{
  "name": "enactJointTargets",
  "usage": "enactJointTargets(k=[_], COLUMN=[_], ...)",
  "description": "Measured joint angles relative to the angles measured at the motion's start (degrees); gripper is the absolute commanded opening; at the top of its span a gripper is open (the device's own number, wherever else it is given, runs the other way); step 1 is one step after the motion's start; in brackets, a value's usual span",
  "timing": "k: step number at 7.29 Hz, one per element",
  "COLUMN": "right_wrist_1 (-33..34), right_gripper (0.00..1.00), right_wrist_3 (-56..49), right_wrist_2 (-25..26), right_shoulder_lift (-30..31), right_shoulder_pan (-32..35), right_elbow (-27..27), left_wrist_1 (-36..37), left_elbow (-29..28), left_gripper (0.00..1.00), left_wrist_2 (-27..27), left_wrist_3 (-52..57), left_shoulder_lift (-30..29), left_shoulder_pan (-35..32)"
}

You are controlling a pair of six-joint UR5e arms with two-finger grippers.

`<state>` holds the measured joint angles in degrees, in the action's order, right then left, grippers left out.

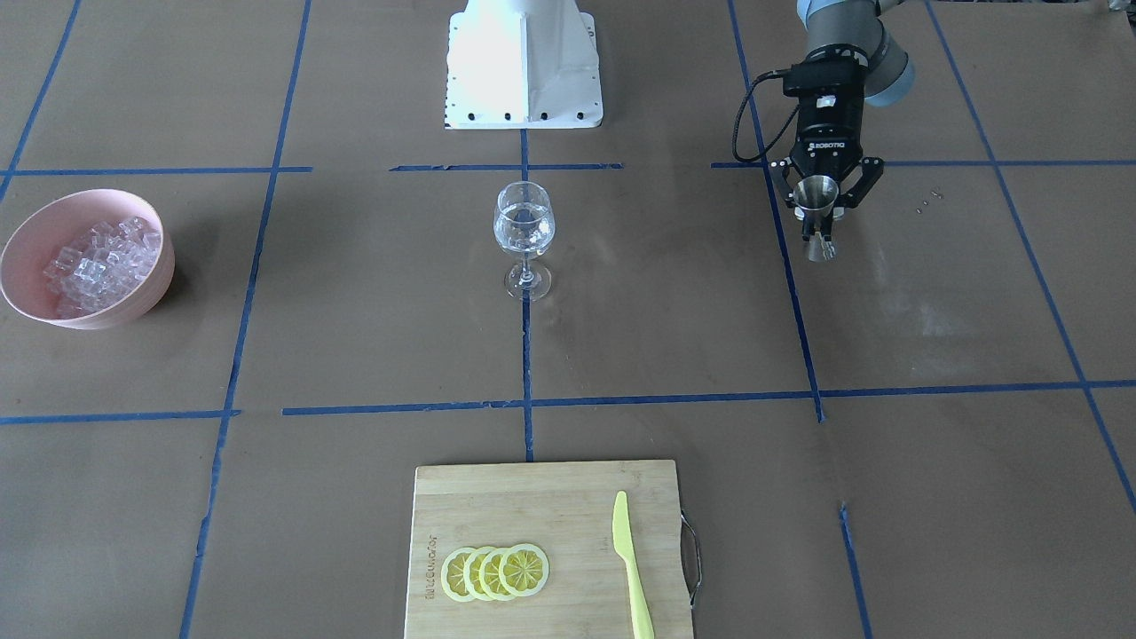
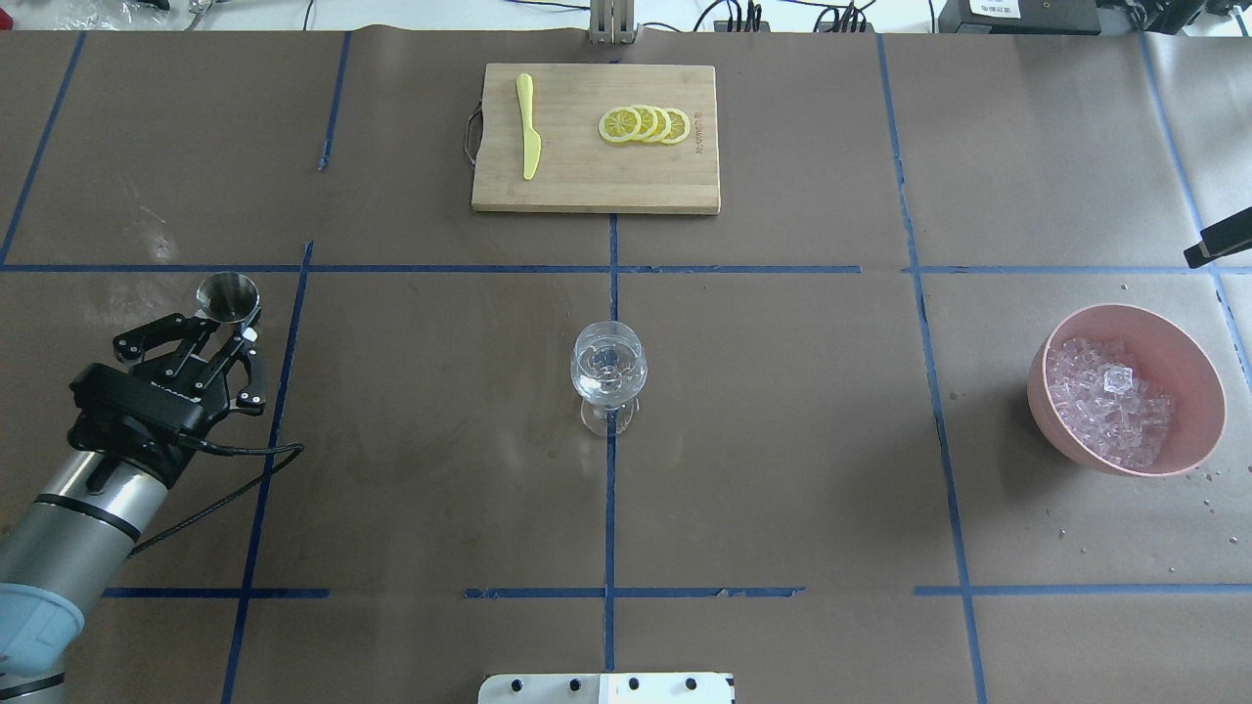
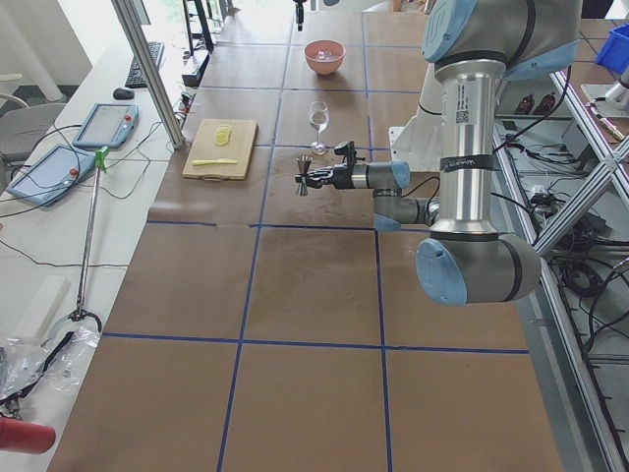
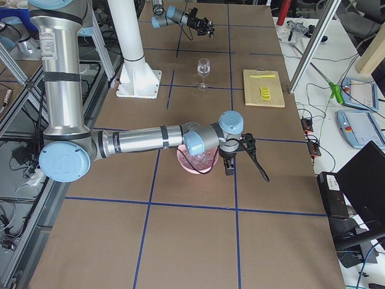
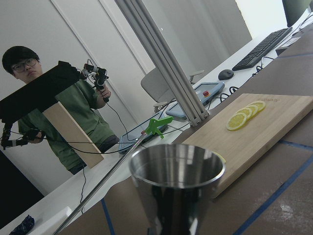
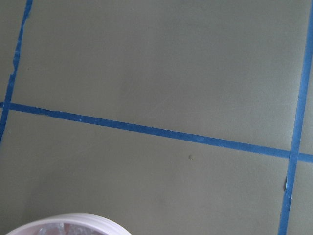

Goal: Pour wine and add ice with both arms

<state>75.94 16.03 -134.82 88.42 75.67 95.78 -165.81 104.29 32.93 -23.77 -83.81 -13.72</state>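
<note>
My left gripper [image 1: 816, 222] is shut on the waist of a steel jigger [image 1: 816, 193] and holds it upright, to my left of the wine glass. The jigger shows in the left wrist view [image 5: 176, 186]. The clear wine glass [image 2: 608, 370] stands at the table's middle with clear liquid in it. The ice [image 2: 1110, 403] is heaped in a pink bowl [image 2: 1198, 391] on my right. My right gripper [image 4: 233, 159] shows best in the exterior right view, just beyond the bowl, with a long black tool [image 4: 258, 165] at it. I cannot tell whether it is open or shut.
A wooden cutting board [image 2: 587, 181] at the far edge carries several lemon slices [image 2: 646, 124] and a yellow-green knife [image 2: 528, 137]. The white pedestal [image 1: 524, 67] stands behind the glass. Small clear bits [image 2: 1208, 489] lie by the bowl. An operator [image 5: 54, 117] stands beyond the table.
</note>
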Motion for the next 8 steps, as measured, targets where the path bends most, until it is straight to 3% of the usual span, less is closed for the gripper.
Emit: enactJointTargets(k=[3,8], right_wrist_1=[-0.01,-0.01], right_gripper=[1.00,1.00], right_wrist_3=[-0.03,-0.03], right_wrist_2=[0.08,0.52], right_shoulder_lift=[0.00,-0.04], right_shoulder_pan=[0.00,0.00], right_elbow=[0.20,0.51], left_wrist_1=[-1.95,-6.53], left_elbow=[-3.27,-10.06], left_gripper=[0.00,0.00], left_wrist_2=[0.29,0.95], left_wrist_3=[-5.19,-21.76], left_shoulder_lift=[5.71,6.24], left_shoulder_pan=[-0.32,-0.15])
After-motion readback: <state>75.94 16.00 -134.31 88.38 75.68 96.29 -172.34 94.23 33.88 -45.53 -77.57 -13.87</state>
